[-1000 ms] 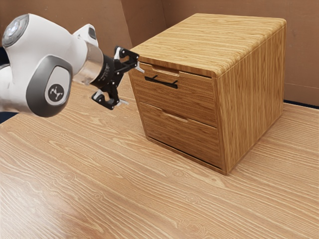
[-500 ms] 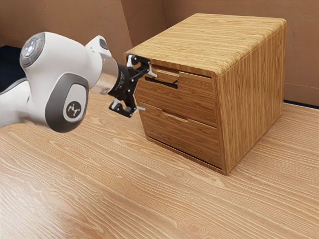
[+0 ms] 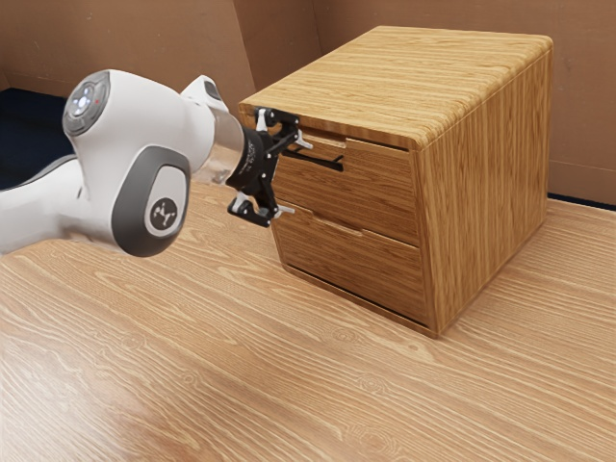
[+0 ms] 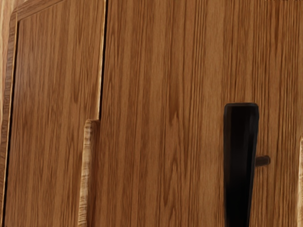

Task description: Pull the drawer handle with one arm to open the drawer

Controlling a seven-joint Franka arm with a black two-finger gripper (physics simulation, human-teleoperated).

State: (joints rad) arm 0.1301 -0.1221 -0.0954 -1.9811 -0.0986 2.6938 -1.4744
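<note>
Spread wide and gripping nothing, the jaws of our black two-finger gripper (image 3: 286,178) stand one above the other at the front of the boxy, wood-grained two-drawer cabinet (image 3: 481,144) on the pale wooden table (image 3: 289,385). We see its flat upper drawer (image 3: 380,188) pushed in, shut. Its slim black bar handle (image 3: 322,162) stands off on a short dark peg (image 4: 262,161), one end just beside our upper finger; whether they touch we cannot tell.

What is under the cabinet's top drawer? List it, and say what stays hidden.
Under the top drawer sits a second drawer with a wooden lip pull, then the bottom edge of the cabinet on the table. The fronts cover whatever lies inside both.
</note>
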